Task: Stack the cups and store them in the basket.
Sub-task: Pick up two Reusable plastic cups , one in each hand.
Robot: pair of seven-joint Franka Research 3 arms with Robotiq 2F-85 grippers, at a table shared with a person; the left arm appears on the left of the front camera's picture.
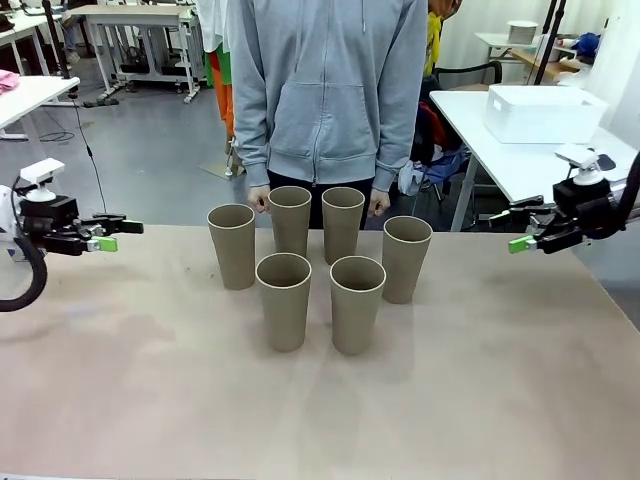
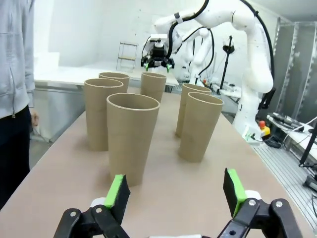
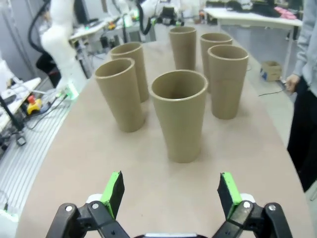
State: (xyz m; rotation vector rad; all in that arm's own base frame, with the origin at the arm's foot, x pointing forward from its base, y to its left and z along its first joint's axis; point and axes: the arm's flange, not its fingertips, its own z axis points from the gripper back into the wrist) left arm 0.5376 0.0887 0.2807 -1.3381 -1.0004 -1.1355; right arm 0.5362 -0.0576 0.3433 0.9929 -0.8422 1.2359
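Several tan paper cups stand upright and apart in a cluster mid-table, the front two (image 1: 284,300) (image 1: 357,304) nearest me. My left gripper (image 1: 110,238) hovers open at the table's left edge, fingers pointing toward the cups; its wrist view has the nearest cup (image 2: 132,136) straight ahead of the left gripper (image 2: 176,191). At the right edge my right gripper (image 1: 525,238) hangs open, facing its closest cup (image 3: 180,121) beyond the right gripper (image 3: 171,193). Neither holds anything. The white basket (image 1: 545,112) sits on a separate white table at the far right.
A person in a grey hoodie (image 1: 330,90) stands at the far side, hands (image 1: 260,200) hanging just behind the back cups. The tan tabletop (image 1: 320,410) is bare in front of the cups and at both sides.
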